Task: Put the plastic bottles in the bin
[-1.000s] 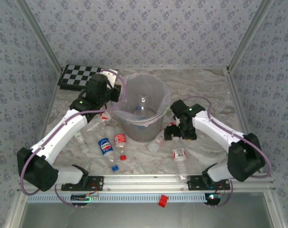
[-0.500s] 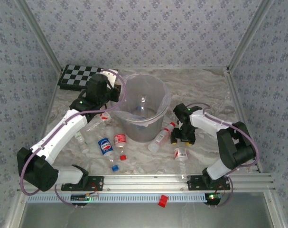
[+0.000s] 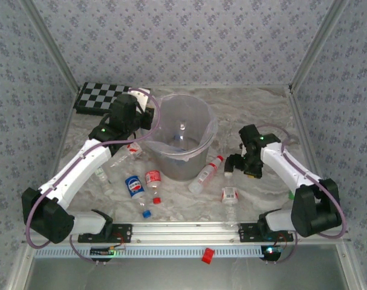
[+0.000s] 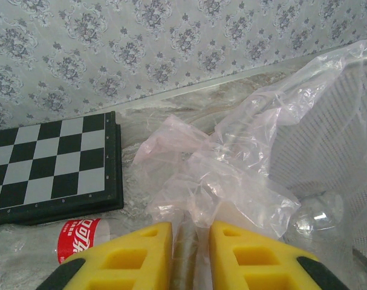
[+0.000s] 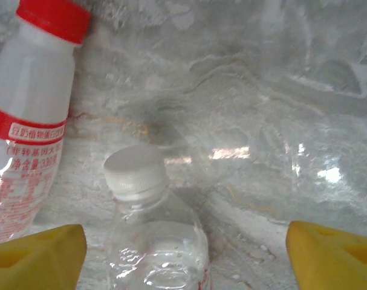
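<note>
Where the bin (image 3: 186,166) stands at mid-table, all else is placed by it; to its far left a chequered board (image 3: 101,97) is laid flat; at its left rim the left gripper (image 3: 152,115) is closed on the bag-covered edge, the yellow fingers (image 4: 135,257) nearly meeting; left of and before the bin a blue-labelled bottle (image 3: 133,186) and a red-labelled bottle (image 3: 152,178) are laid; just beside its right front a red-capped bottle (image 3: 206,174) is seen; further right a white-capped bottle (image 3: 230,194) is framed between the widely parted fingers of the right gripper (image 3: 234,168), touched by neither.
</note>
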You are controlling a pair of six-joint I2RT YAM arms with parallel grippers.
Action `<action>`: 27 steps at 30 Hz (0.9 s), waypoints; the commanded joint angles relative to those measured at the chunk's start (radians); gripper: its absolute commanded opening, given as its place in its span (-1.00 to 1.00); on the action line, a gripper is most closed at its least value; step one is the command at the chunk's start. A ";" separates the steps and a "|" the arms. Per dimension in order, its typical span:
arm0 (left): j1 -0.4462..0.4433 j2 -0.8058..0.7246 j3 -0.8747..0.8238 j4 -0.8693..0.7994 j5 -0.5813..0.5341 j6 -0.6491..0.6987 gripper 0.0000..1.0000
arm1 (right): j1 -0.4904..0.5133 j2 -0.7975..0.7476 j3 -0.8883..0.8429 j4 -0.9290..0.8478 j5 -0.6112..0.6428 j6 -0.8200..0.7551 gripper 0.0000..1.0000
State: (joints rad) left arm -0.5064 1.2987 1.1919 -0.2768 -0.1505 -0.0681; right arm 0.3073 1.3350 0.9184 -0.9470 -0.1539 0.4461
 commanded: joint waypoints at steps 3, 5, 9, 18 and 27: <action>-0.001 0.011 -0.014 -0.073 -0.005 0.014 -0.54 | 0.099 0.005 -0.067 -0.021 -0.022 0.075 1.00; -0.002 0.012 -0.014 -0.073 0.001 0.011 -0.54 | 0.108 0.026 -0.111 0.016 -0.030 0.088 0.99; -0.003 0.012 -0.014 -0.073 0.001 0.011 -0.54 | 0.100 0.071 -0.151 0.093 -0.056 0.076 0.87; -0.003 0.006 -0.015 -0.071 -0.015 0.017 -0.54 | 0.036 0.039 -0.080 0.056 0.007 0.031 0.28; -0.003 0.002 -0.012 -0.072 0.001 0.009 -0.54 | -0.028 -0.177 0.031 -0.035 0.032 0.027 -0.02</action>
State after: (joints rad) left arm -0.5064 1.2987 1.1919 -0.2764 -0.1497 -0.0685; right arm 0.2882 1.2053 0.8864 -0.9070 -0.1375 0.4824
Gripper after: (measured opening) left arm 0.231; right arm 0.576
